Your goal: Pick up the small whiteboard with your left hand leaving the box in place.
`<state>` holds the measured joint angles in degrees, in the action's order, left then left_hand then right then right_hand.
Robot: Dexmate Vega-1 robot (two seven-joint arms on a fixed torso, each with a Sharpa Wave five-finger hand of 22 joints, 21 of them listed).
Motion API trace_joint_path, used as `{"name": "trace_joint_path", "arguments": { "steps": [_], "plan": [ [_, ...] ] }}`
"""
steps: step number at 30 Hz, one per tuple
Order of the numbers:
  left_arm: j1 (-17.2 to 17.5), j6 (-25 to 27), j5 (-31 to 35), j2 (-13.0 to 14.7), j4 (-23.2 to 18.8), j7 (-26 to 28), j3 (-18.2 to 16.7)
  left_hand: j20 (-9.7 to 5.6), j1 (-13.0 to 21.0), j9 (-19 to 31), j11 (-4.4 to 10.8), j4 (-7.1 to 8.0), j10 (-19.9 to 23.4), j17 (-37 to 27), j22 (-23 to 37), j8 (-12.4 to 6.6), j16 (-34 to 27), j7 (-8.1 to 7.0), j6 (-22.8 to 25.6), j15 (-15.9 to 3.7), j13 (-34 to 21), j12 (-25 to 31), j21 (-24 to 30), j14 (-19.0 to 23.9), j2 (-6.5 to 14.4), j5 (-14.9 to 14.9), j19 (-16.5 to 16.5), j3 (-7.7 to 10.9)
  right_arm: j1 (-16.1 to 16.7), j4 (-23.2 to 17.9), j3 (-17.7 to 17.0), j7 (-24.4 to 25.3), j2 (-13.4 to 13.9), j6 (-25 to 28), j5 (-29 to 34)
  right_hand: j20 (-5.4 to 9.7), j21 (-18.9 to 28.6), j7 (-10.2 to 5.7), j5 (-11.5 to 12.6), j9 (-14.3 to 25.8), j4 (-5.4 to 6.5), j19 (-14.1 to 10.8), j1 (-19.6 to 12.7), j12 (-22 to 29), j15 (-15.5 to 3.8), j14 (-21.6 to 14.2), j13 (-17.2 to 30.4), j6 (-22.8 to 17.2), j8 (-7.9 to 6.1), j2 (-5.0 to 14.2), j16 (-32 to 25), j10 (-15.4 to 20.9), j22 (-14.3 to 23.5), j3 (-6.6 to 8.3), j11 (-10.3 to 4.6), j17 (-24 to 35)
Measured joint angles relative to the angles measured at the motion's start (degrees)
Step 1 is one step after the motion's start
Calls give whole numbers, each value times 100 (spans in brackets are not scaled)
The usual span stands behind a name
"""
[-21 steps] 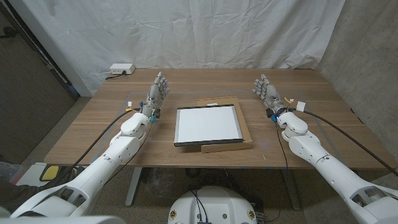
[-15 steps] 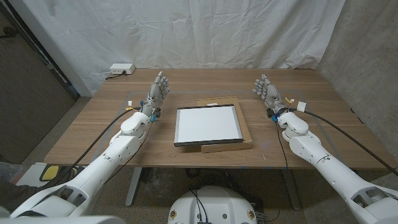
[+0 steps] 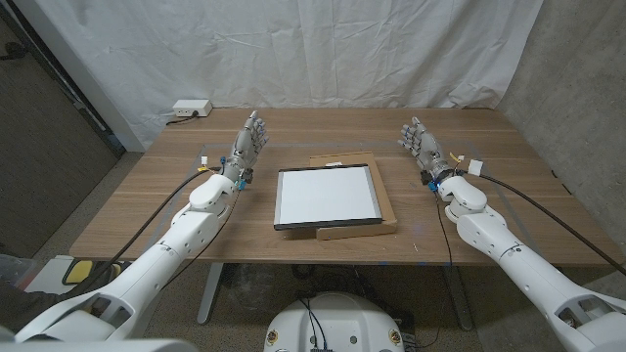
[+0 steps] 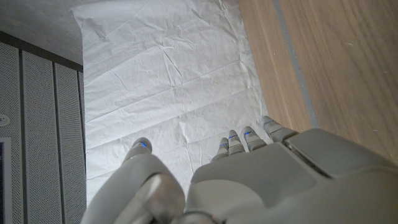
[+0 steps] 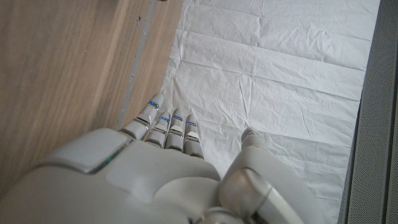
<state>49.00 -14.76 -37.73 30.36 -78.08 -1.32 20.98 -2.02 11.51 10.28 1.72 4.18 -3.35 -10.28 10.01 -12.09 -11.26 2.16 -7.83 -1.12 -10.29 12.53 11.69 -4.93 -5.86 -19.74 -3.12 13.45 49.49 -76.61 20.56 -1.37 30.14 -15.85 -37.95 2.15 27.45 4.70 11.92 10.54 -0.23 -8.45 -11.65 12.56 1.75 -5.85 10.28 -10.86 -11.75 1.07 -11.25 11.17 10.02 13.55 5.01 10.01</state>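
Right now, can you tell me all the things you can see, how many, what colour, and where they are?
small whiteboard: one, white with a dark frame, in the middle of the table, lying on the box.
box: one, flat brown cardboard, under the whiteboard, sticking out at its far, right and near sides.
table: one, brown wood, holding everything.
white sheet: one, white and wrinkled, hanging behind the table.
small white device: one, white, at the table's far left corner, with a cable.
left hand: one, grey, left of the whiteboard, fingers apart, holding nothing.
right hand: one, grey, right of the box, fingers apart, holding nothing.
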Motion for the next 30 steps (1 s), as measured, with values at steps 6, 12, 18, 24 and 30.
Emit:
{"name": "trace_joint_path", "arguments": {
  "steps": [6, 12, 18, 24, 30],
  "plan": [
    [55, -67, -12, 0, -9, -24, -16, 27, 67, 0, -27, -29, 106, 0, 0, -22, -1, 9, 130, 4, -26, 0, 40, 105, 67, -2, 87, 29, 41, -71, -1, 43, 15, 19, 0, 0, -16, 0, 0, 0, 0, 0, 0, 0, 21, -21, 0, 0, 0, 0, 0, 0, 0, 0, 0, 27],
    [113, -132, -62, 14, -34, -110, -39, 20, 128, 0, -38, -48, 177, 1, 0, -22, -2, 10, 215, 31, -27, 45, 40, 169, 112, -10, 141, 48, 105, -201, -1, 130, 43, 43, 26, 0, -16, 0, 0, 0, 0, 1, 0, -1, 20, -20, -1, 0, 0, 0, 0, 44, -1, -1, 19, 27],
    [161, -155, -132, 58, -53, -210, -67, 9, 190, -1, -68, -71, 270, 1, -1, -43, -3, 31, 274, 37, -27, 45, 40, 219, 129, -42, 189, 71, 158, -299, -12, 190, 55, 60, 34, 0, -40, 0, 0, -1, 1, 0, -30, -1, 20, -20, -1, 0, 0, 31, 0, 72, -1, -1, 11, 27],
    [223, -160, -179, 83, -53, -290, -100, 9, 249, -1, -68, -96, 270, 1, -1, -43, -5, 51, 294, 37, -27, 45, 40, 219, 143, -42, 189, 95, 190, -372, -17, 278, 61, 82, 45, 0, -55, 0, 0, -1, -23, 0, -30, -1, 20, -20, -1, 1, 0, 30, 0, 71, -1, 23, 11, 26],
    [341, -203, -360, 167, -149, -508, -139, 12, 280, -1, -68, -113, 270, 1, -1, -43, -5, 19, 325, 35, -27, 45, 40, 278, 175, -42, 192, 112, 282, -627, -24, 349, 96, 116, 81, -20, -65, 13, 0, -1, -23, -20, -30, -1, 20, -20, -1, -13, 0, 30, 0, 71, -1, 22, 11, 26]
  ]
}}
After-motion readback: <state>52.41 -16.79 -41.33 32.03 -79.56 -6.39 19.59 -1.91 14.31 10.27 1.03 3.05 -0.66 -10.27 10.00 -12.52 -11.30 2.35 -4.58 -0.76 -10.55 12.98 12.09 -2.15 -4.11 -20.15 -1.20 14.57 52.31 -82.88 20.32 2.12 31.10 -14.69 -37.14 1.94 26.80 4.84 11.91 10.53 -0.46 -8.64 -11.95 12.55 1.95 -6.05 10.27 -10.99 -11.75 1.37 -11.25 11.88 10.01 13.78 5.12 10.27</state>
